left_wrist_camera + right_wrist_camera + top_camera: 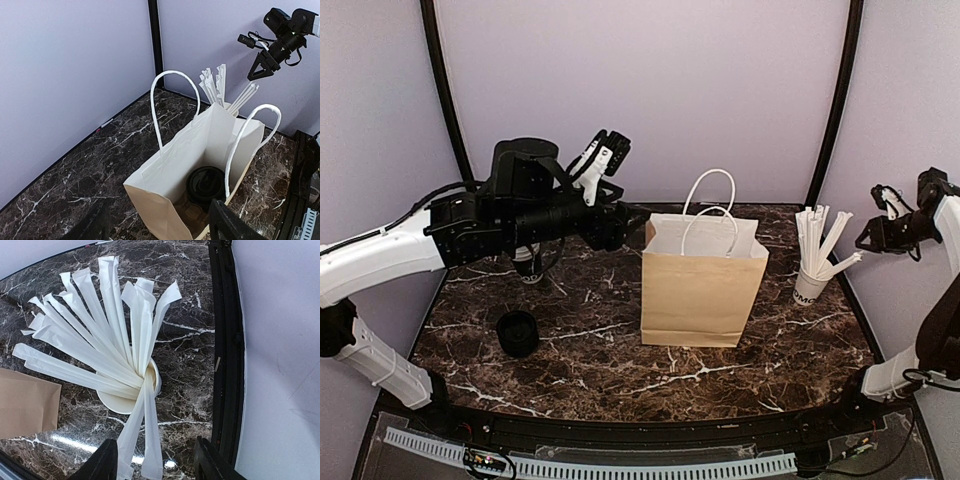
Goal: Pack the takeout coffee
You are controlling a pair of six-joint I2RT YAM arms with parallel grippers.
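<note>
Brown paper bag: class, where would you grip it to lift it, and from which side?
Grip the two white loop handles together at their tops, coming straight down from above. They stand upright over the open mouth of the brown paper bag, whose walls would likely crumple, and the lidded coffee sits inside.

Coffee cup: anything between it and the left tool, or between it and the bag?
Nothing visible. The coffee cup already sits at the bottom of the bag; the open left tool has a clear line down to it, between the two white handles.
</note>
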